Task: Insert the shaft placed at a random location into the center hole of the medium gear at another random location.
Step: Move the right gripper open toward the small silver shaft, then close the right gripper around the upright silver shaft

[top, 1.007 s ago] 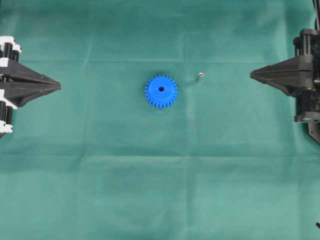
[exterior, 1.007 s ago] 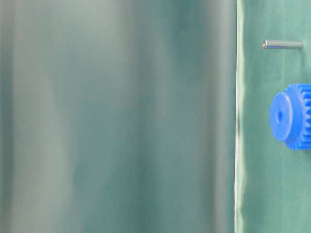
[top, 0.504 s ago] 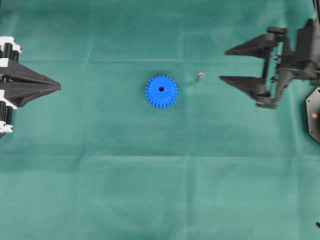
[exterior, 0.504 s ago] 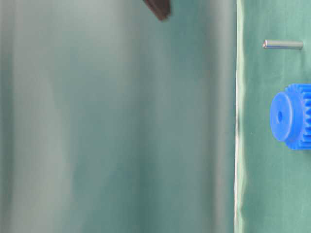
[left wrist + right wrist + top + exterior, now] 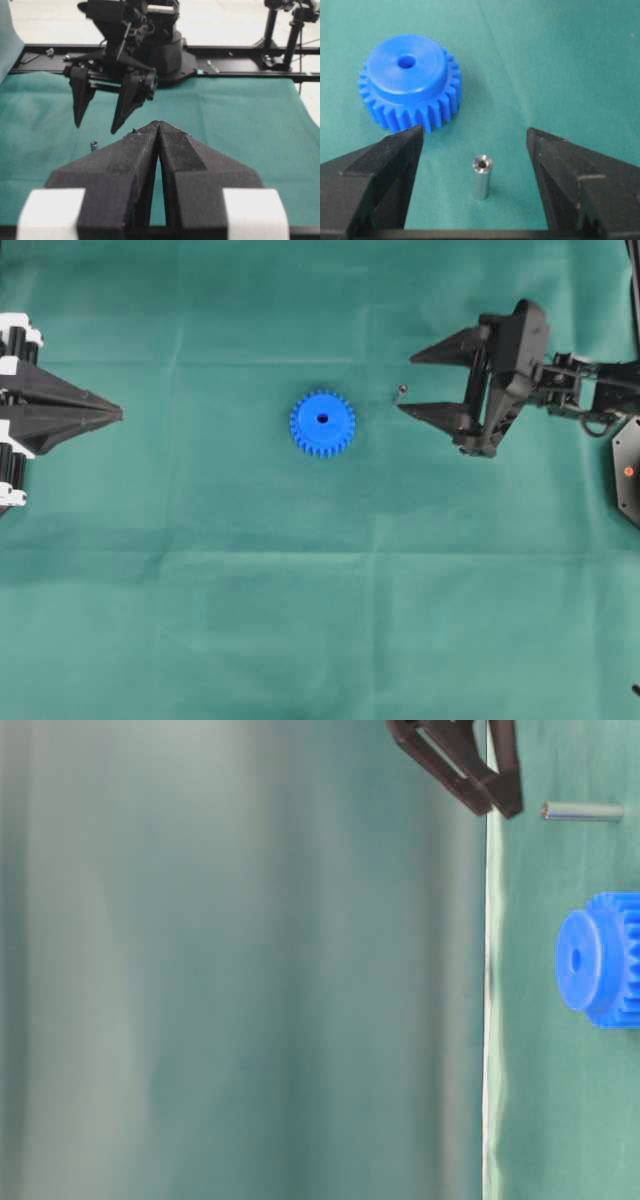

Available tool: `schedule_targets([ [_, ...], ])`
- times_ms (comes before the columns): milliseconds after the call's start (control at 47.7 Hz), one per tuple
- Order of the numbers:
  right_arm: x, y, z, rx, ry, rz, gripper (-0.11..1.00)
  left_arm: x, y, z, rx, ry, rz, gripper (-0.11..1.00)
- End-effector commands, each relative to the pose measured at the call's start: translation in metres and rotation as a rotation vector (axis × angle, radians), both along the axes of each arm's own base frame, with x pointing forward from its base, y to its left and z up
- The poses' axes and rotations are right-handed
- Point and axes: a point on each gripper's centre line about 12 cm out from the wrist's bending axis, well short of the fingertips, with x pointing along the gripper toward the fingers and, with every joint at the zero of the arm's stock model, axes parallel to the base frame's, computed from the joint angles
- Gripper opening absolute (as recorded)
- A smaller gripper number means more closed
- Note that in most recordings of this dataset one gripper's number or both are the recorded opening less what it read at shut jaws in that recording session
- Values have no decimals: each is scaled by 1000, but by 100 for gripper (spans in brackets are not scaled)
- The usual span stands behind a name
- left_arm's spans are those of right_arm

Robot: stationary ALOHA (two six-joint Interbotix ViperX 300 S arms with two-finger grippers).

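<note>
Shaft point(image 5: 481, 177): upright on the cloth, just beside the medium gear point(image 5: 409, 82), between your right gripper's point(image 5: 475, 150) spread jaws, untouched, apparently lined up for a pinch. Left gripper point(image 5: 159, 129): jaws together, empty, parked well clear.

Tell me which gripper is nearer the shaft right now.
Right. The right gripper is open with its fingertips flanking the shaft, not touching it. The left gripper is shut at the far left edge, beyond the medium gear.
</note>
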Motion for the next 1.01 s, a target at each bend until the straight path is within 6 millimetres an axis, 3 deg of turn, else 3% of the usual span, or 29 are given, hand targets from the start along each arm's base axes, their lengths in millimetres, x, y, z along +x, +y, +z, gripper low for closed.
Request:
schedule_targets([
  [0,7,-4,-2,-12,-20,-12,82,3,0,8,1,-17,-2,0],
  [252,11,-7,-18,-3,-7,-29,81,3,0,5,3,0,-2,0],
  [587,14,-8,-20,-1,-1,-29,75,3,0,3,3,17,-2,0],
  [650,14,-7,-21,1,13,-26,66,3,0,3,3,20,-2,0],
  [839,12,-7,-26,13,60,-21,17,2,0,3,3,18,-2,0],
  [986,13,-7,-25,9,53,-19,14,2,0,4,2,17,0,0],
])
